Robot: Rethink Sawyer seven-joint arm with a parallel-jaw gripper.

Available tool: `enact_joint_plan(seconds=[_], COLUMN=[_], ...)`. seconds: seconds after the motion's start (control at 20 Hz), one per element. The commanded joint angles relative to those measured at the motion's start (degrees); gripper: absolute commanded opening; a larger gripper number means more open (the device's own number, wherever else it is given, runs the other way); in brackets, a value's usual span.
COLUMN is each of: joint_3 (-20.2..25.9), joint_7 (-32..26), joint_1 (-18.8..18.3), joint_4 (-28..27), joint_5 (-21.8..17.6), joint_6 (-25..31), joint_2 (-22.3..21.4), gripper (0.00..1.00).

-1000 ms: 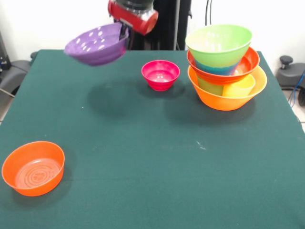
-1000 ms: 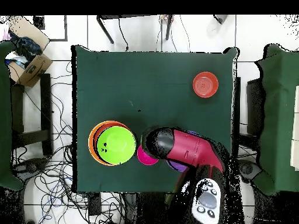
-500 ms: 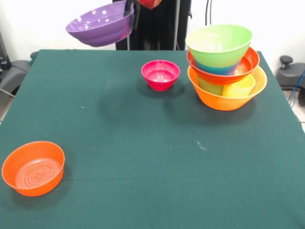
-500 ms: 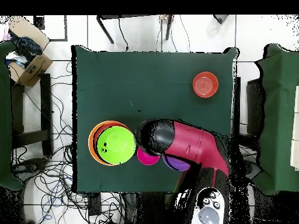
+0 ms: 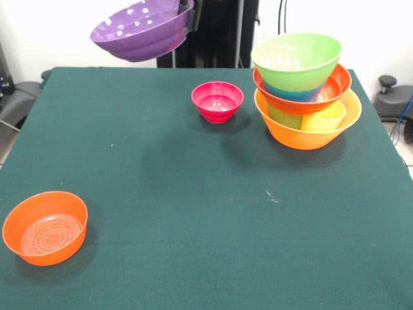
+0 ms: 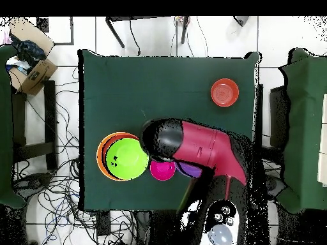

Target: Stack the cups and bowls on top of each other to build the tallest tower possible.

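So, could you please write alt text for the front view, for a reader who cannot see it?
A purple bowl hangs tilted in the air above the far left of a dark green table, held at its rim by the gripper. A tower of nested bowls and cups, lime green on top, stands far right, with a small pink bowl beside it and a small orange bowl near left.

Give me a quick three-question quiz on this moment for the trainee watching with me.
1. True or false: the purple bowl rests on the table.
2. Which bowl tops the tower? A lime green, B pink, C blue.
3. Fill in: the small orange bowl sits ___ from the tower.

Key: 1 false, it is held in the air by its rim. 2 A, the lime green bowl. 3 apart, alone near the table's corner.
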Motion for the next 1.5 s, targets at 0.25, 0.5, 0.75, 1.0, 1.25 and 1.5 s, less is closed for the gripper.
enact_joint_plan(seconds=[0.25, 0.5, 0.75, 1.0, 1.25, 1.5], joint_3=[6.2, 4.4, 3.3, 2.8, 2.1, 1.1], joint_7=[7.4, 10.6, 13.6, 15.4, 17.5, 20.7], joint_1=[4.7, 7.5, 10.1, 11.9, 13.6, 15.7], joint_4=[-3.2, -5.5, -8.8, -11.3, -14.2, -14.4], joint_5=[2.0, 2.0, 3.2, 4.8, 5.9, 6.7], joint_6=[3.8, 4.3, 6.8, 9.0, 11.4, 12.6], joint_2=[1.9, 3.8, 5.8, 7.2, 8.9, 9.4], gripper=[0.0, 0.0, 0.0, 0.0, 0.0, 0.0])
